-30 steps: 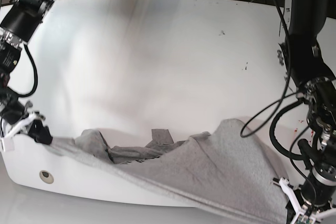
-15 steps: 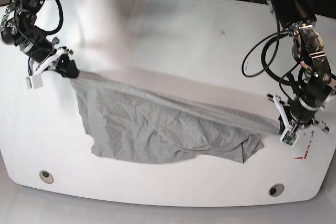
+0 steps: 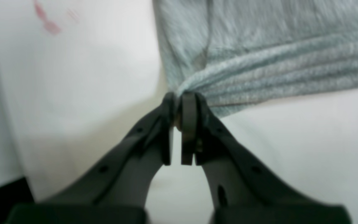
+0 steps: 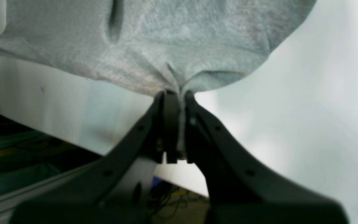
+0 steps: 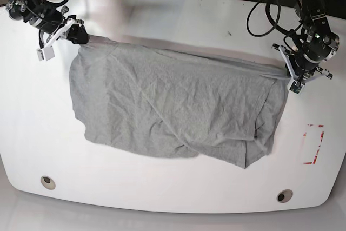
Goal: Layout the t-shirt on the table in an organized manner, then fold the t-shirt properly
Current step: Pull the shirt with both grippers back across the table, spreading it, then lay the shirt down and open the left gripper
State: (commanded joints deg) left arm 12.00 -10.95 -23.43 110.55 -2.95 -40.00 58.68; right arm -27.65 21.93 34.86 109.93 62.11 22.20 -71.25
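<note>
The limp, wrinkled grey t-shirt (image 5: 173,109) lies spread across the white desk (image 5: 173,20), its far edge stretched between the left gripper (image 5: 292,76) and right gripper (image 5: 81,35), jaws clenched on apparently opposite corners; soft cloth, best held at corners.

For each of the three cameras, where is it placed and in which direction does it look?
Base: high above, looking down on the table, the t-shirt and both arms.
Left wrist: behind the left gripper, facing its shut fingers and bunched cloth.
Right wrist: behind the right gripper, facing its shut fingers and cloth.
Shared: all views show the t-shirt.
</note>
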